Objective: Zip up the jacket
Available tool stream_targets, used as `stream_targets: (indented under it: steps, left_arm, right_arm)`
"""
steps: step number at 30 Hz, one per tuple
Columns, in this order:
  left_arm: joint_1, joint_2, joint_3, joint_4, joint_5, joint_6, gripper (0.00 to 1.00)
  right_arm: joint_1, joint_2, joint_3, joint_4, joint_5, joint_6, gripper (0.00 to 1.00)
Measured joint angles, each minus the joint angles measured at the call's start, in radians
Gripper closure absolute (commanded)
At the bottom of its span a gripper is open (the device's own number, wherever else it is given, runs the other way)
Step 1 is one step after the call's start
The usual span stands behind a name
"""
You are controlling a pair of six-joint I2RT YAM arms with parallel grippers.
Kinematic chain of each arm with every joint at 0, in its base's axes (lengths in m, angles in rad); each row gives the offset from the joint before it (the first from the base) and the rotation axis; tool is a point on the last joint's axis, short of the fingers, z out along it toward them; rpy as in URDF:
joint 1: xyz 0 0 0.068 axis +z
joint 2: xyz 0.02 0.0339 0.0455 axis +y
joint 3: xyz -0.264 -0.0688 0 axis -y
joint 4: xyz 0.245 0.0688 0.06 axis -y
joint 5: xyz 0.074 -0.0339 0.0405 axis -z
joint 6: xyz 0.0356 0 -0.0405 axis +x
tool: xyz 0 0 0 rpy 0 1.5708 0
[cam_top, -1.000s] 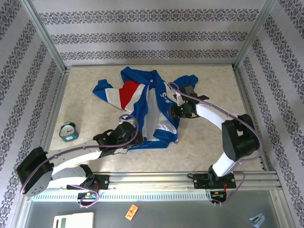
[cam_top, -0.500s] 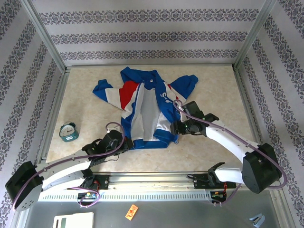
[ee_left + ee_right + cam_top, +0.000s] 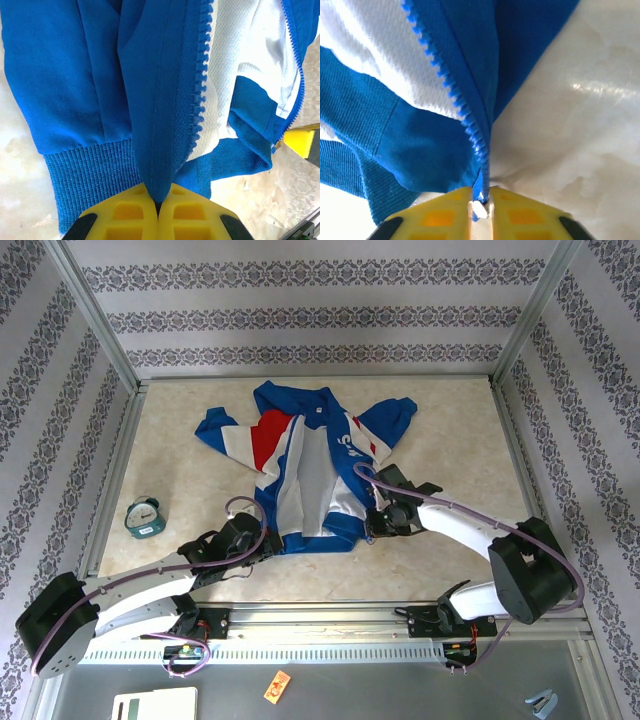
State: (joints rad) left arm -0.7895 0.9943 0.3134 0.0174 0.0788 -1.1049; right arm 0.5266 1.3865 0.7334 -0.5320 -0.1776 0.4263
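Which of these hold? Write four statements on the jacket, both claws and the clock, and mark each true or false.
1. The jacket lies unzipped, its white inside showing. True.
2. The left claw is open, clear of the fabric. False: it is shut on the jacket's front edge at the hem.
3. The right claw pinches the lower end of the other zipper edge. True.
4. The clock stands on the jacket. False: it stands on the table, apart from the jacket, on the left arm's side.
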Motion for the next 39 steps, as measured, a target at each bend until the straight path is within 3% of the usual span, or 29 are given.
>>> stream_targets:
  steps: [5, 11, 17, 20, 22, 27, 33, 39]
  left_arm:
    - [0.0, 0.003, 0.001, 0.0, 0.0, 0.001, 1.0]
    - [0.001, 0.034, 0.005, 0.004, 0.012, 0.002, 1.0]
    - [0.006, 0.041, 0.005, 0.008, 0.026, 0.005, 1.0]
    - [0.006, 0.036, 0.005, 0.007, 0.027, 0.005, 1.0]
    - [0.006, 0.023, 0.005, 0.006, 0.029, 0.005, 1.0]
    - [0.006, -0.005, 0.005, 0.007, 0.03, 0.008, 1.0]
    - [0.006, -0.001, 0.005, 0.04, 0.05, 0.016, 1.0]
    - [0.006, 0.056, 0.02, 0.087, 0.089, 0.028, 1.0]
  right_arm:
    - [0.044, -0.026, 0.148, -0.145, 0.109, -0.044, 1.0]
    - [0.225, 0.067, 0.418, -0.271, 0.215, -0.066, 1.0]
    - [0.358, 0.263, 0.503, -0.267, 0.113, -0.042, 0.76]
    - [0.364, 0.303, 0.503, -0.244, 0.035, -0.028, 0.62]
    - [0.359, 0.298, 0.503, -0.221, -0.001, -0.018, 0.58]
    - [0.327, 0.235, 0.481, -0.163, -0.053, -0.004, 0.6]
    - [0.206, 0.08, 0.309, -0.012, -0.157, 0.073, 0.65]
    - [0.189, 0.076, 0.261, 0.064, -0.233, 0.119, 0.64]
